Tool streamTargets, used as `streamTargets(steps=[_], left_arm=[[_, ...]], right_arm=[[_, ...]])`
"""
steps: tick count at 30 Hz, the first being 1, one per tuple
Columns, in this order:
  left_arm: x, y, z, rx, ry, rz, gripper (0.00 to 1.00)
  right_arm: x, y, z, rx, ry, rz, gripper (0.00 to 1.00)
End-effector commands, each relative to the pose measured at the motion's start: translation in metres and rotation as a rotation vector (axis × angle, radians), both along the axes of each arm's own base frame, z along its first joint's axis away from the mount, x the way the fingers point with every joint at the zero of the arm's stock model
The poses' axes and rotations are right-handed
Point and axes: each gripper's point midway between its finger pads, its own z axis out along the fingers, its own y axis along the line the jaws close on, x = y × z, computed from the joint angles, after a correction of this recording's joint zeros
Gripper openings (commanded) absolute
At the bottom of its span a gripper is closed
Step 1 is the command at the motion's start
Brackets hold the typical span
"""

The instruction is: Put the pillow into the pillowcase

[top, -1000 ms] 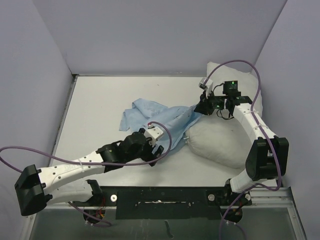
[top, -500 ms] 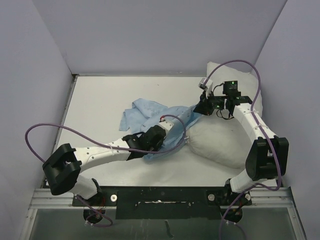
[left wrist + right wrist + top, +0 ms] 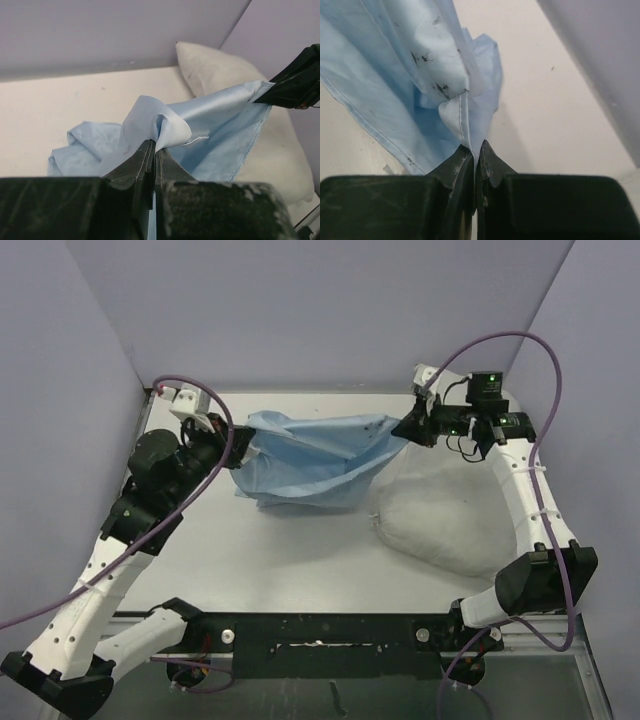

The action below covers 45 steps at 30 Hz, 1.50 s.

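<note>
Where the pillowcase [image 3: 310,455] hangs, the pillow [image 3: 450,530] lies in plain view.

The light-blue pillowcase [image 3: 315,462] hangs wrinkled, stretched taut between its two upper corners. The plump off-white pillow [image 3: 450,530] lies uncovered on the counter [image 3: 200,560], under its right end.

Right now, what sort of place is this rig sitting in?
Looks like a lab test cell, not a home: plain panel walls box in a white table, two arms are bolted at its near edge, and the props are a pillow and pillowcase.
</note>
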Motion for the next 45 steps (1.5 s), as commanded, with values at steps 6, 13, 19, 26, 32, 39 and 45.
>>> streamTargets(steps=[6,13,19,26,32,39,45], left_arm=[[-0.003,0.039,0.111,0.032,-0.219,0.071,0.0],[0.04,0.083,0.147,0.131,-0.256,0.216,0.0],[0.068,0.16,0.191,0.056,-0.271,0.421,0.0],[-0.026,0.11,0.31,-0.089,-0.599,0.202,0.0],[-0.029,0.062,0.238,-0.152,-0.419,-0.082,0.0],[0.006,-0.051,-0.034,-0.131,0.194,-0.361,0.0],[-0.012,-0.138,-0.133,-0.069,0.419,-0.547,0.0]], right_arm=[[0.055,-0.022,0.132,0.002,-0.234,-0.242,0.0],[0.078,0.077,0.153,0.054,-0.248,-0.051,0.0],[0.068,0.195,0.19,0.138,-0.476,0.07,0.0],[0.035,0.113,0.305,0.434,-0.489,0.099,0.0],[0.134,0.019,0.206,0.494,-0.135,-0.064,0.0],[0.16,-0.013,-0.046,0.109,0.235,-0.286,0.0],[0.117,-0.039,-0.087,0.011,0.299,-0.272,0.06]])
